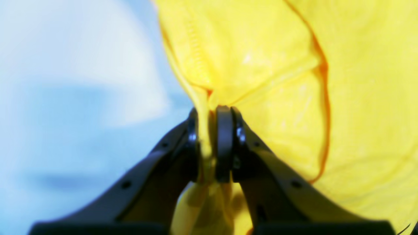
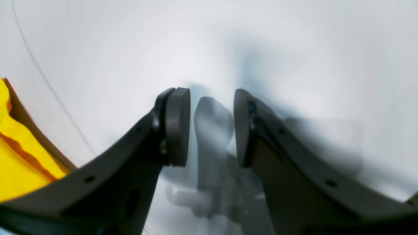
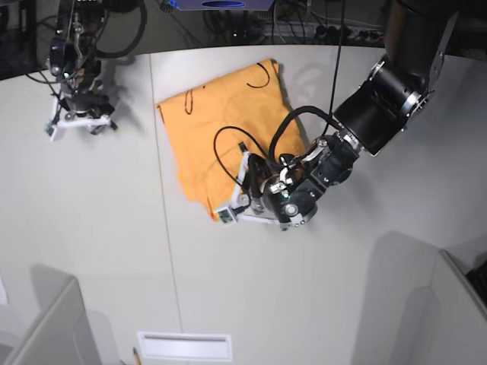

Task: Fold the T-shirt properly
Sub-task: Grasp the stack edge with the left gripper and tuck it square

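White table (image 3: 91, 228), orange-yellow T-shirt (image 3: 221, 125) lying partly folded near its far middle

Left of the shirt and well apart, the right gripper (image 2: 211, 127) hangs with jaws parted on nothing; at the shirt's near edge the left gripper (image 1: 212, 143) is clamped on a bunched hem. Soft, light, limp cloth: likely best pinched at seams or corners

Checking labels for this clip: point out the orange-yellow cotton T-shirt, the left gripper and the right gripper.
Orange-yellow cotton T-shirt (image 3: 209, 141): base view, flat middle.
Left gripper (image 1: 212, 143): left wrist view, between jaws pinching cloth.
Right gripper (image 2: 211, 127): right wrist view, gap between open jaws.
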`<state>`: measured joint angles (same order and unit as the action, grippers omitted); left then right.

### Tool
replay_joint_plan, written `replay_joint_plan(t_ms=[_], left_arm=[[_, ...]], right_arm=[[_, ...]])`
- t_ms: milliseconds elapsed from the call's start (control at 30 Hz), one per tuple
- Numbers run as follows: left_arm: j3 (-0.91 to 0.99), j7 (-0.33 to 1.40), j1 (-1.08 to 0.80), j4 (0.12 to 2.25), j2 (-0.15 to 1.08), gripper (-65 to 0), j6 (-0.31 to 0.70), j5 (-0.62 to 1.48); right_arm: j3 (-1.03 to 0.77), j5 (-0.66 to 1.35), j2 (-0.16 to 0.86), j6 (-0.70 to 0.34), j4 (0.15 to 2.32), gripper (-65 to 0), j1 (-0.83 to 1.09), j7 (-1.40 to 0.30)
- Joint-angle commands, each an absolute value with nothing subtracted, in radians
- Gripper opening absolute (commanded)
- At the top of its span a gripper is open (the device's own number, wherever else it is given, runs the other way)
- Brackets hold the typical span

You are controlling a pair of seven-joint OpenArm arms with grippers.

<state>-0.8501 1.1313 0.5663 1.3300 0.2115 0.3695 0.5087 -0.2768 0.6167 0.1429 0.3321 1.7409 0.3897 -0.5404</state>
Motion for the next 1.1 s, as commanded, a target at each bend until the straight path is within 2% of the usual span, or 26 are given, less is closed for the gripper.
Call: replay_joint_plan(t_ms=[0,233,400,567,900,1067], left_arm=[[-0.860,1.096,0.608,1.343,0.205,-65.0,0.390,0.516],[-0.957,0.975,0.651,1.340,0.203,-65.0,0.420,0.506],[-1.050,0.892,0.657,1.311,0.199,-65.0,0.423,0.401],[-1.052,0.872,0.657,1.277,0.183,-65.0,0.512,0.366],[-1.052,0.831,0.657,1.211,0.136,-65.0,0.518,0.194],[-1.052,0.831,0.659,1.211,0.128,-65.0,0.518,0.183]], right_arm=[[-0.289,0.631,0.150,0.329,1.759,-43.7,0.398,-0.522],[-0.289,0.702,0.150,0.329,1.804,-43.7,0.470,-0.446],[-0.286,0.702,0.150,0.329,1.831,-43.7,0.484,-0.438],[-0.286,0.700,0.150,0.329,1.831,-43.7,0.499,-0.438],[-0.257,0.699,0.151,0.329,1.828,-43.7,0.481,-0.438],[-0.213,0.697,0.151,0.329,1.827,-43.7,0.473,-0.438]])
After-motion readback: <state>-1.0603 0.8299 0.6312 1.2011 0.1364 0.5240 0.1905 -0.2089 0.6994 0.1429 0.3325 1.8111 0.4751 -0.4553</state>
